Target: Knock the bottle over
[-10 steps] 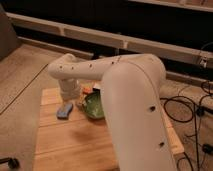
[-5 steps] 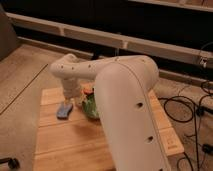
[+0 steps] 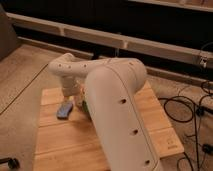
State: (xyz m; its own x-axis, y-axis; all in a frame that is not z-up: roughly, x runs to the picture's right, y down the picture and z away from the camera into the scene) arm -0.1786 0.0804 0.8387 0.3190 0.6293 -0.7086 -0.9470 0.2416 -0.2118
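My white arm [image 3: 115, 100] fills the middle of the camera view and bends down to the left over a wooden table [image 3: 60, 140]. My gripper [image 3: 71, 96] is at the arm's low end, just right of and above a small blue object [image 3: 65, 110] lying flat on the table. A green object [image 3: 85, 106] shows only as a sliver beside the arm; the rest is hidden behind it. I cannot make out an upright bottle; it may be hidden by the arm.
The table's left edge drops to a speckled floor [image 3: 20, 85]. Black cables [image 3: 187, 107] lie on the floor to the right. A dark wall with light rails [image 3: 100, 37] runs behind the table.
The arm has swung left and forward, covering most of the green object. The gripper end is lower and closer to the blue object, which has not moved.
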